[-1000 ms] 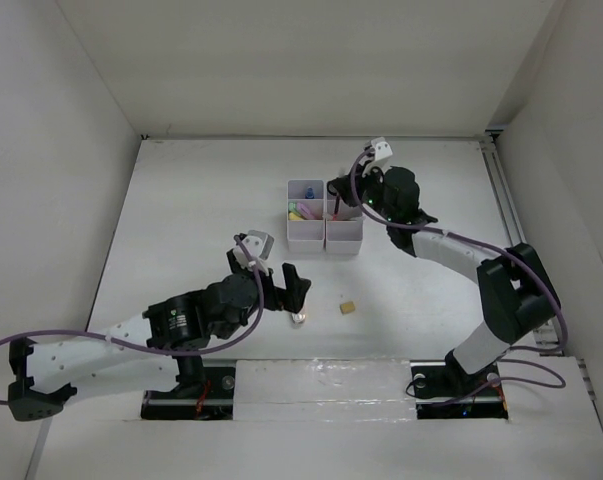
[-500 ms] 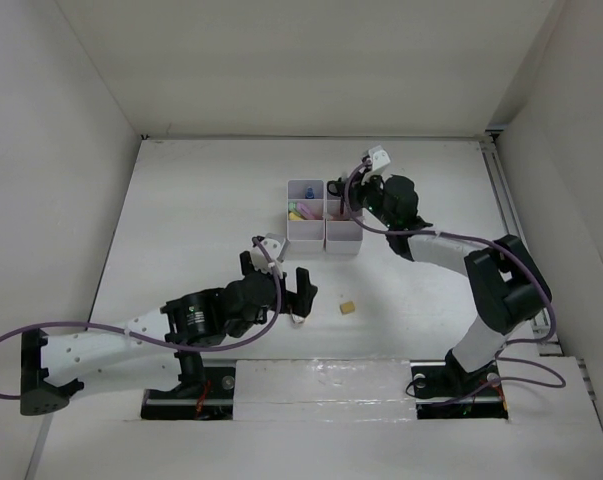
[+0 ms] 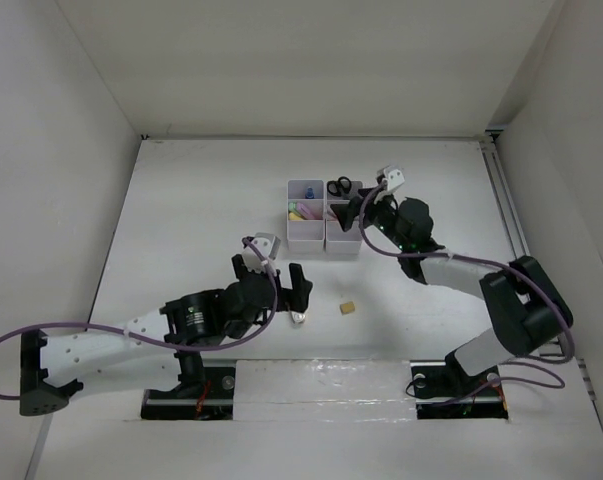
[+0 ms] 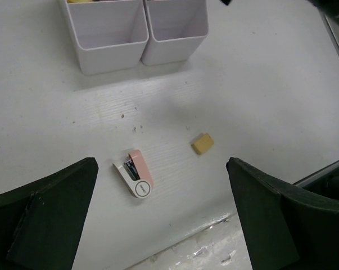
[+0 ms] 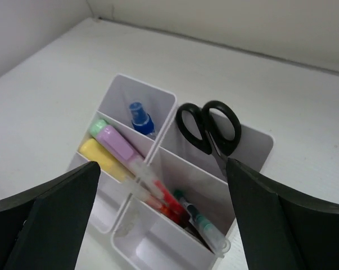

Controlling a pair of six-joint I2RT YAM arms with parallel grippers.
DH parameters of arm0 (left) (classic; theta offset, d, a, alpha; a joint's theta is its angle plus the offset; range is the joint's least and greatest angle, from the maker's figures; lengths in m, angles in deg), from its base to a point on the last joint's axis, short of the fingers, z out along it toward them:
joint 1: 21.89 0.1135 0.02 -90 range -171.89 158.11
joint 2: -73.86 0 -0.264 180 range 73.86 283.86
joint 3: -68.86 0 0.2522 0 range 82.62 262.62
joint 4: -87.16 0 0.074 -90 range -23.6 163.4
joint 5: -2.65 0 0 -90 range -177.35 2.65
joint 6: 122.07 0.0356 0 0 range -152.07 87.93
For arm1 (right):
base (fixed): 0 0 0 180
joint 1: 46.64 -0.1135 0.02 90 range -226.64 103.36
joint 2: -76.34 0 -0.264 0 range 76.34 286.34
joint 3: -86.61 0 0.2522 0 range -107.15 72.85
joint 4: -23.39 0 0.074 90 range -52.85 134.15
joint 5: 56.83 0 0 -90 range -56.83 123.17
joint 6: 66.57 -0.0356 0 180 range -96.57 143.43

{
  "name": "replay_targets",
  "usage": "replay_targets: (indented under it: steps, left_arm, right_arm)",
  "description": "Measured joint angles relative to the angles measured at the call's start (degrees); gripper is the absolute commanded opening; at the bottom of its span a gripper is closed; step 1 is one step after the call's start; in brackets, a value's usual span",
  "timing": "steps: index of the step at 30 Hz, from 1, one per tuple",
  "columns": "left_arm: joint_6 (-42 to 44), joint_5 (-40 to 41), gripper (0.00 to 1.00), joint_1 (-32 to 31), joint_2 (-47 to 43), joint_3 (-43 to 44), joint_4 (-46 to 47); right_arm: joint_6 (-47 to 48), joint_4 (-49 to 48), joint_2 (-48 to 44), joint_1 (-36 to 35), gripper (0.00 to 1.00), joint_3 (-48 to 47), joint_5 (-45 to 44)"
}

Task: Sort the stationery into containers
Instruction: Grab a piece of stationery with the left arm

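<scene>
Well, nearest the arms the left gripper (image 4: 161, 169) hangs with its jaws spread wide and empty over the two stragglers: a small pink stapler (image 4: 134, 180) with a white underside, lying flat on the matte white table (image 4: 270, 84), and off to its right a blocky tan eraser (image 4: 202, 143). Beyond them the smooth white plastic organiser (image 4: 110, 53) already holds black-looped scissors (image 5: 209, 126), a blue-capped tube (image 5: 140, 116), a pink marker (image 5: 120, 143), a yellow tube (image 5: 96, 154) and red pens (image 5: 166, 203), so I'd say the sorting is nearly done. The right gripper (image 5: 162, 166) hovers above it, fingers wide, carrying nothing.
</scene>
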Motion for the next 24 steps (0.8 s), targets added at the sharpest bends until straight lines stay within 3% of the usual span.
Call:
replay_targets:
  steps: [10, 17, 24]
  left_arm:
    - [-15.19, 3.26, 0.99, 0.0, 6.62, -0.04, -6.54]
    - [-21.31, 1.9, 0.99, 0.0, 8.04, -0.81, -6.34]
    - [-26.29, -1.29, 0.99, 0.0, 14.32, 0.57, -8.37]
  right_arm:
    - [-3.1, 3.5, -23.67, -5.86, 1.0, 2.23, -6.12]
    - [-6.56, 19.63, -34.71, -9.57, 1.0, 2.23, -12.37]
    - [-11.04, 33.9, -39.19, -10.49, 1.0, 2.08, -16.37]
